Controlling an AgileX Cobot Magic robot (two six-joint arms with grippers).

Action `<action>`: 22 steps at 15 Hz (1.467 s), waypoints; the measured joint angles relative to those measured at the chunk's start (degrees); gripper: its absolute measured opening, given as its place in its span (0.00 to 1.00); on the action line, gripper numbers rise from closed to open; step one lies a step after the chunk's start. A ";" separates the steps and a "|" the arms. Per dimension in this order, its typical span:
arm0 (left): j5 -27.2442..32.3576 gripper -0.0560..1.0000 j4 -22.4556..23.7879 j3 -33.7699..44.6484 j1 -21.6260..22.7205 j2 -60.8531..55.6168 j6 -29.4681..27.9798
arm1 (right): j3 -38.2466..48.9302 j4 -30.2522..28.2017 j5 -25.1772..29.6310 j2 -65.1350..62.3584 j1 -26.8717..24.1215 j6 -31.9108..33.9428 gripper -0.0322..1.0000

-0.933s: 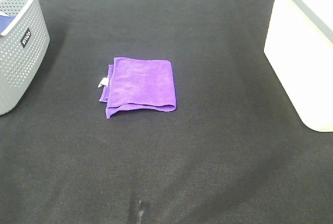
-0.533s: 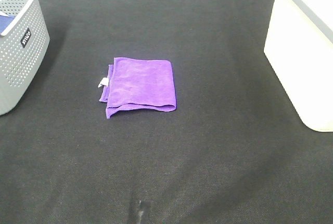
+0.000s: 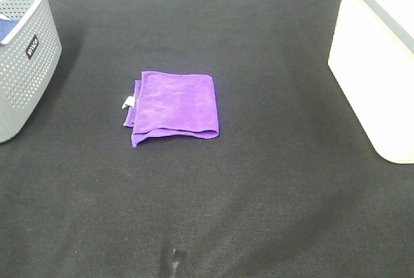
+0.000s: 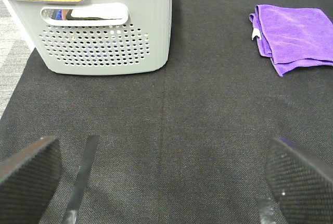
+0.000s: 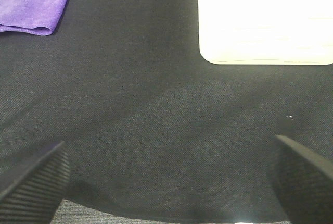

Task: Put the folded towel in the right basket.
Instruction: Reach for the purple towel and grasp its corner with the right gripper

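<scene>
The folded purple towel (image 3: 174,108) lies flat on the black mat, left of centre, with a small white tag on its left edge. It also shows in the left wrist view (image 4: 294,36) and the right wrist view (image 5: 34,2). The white right basket (image 3: 381,58) stands at the right edge, and it shows in the right wrist view (image 5: 265,18) too. My left gripper (image 4: 164,182) is open and empty, well short of the towel. My right gripper (image 5: 166,182) is open and empty, near the mat's front edge. Neither gripper shows in the high view.
A grey perforated basket (image 3: 22,58) stands at the far left, with blue and white items inside; it shows in the left wrist view (image 4: 99,26). The black mat (image 3: 259,194) covers the table. Its front edge shows in the right wrist view (image 5: 156,216).
</scene>
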 joint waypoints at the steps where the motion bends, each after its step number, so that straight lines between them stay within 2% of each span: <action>1: 0.00 0.99 0.00 0.00 0.00 0.00 0.00 | 0.00 0.00 0.00 0.00 0.00 0.00 0.98; 22: 0.00 0.99 0.00 0.00 0.00 0.00 0.00 | 0.00 0.06 0.00 0.00 0.00 0.06 0.98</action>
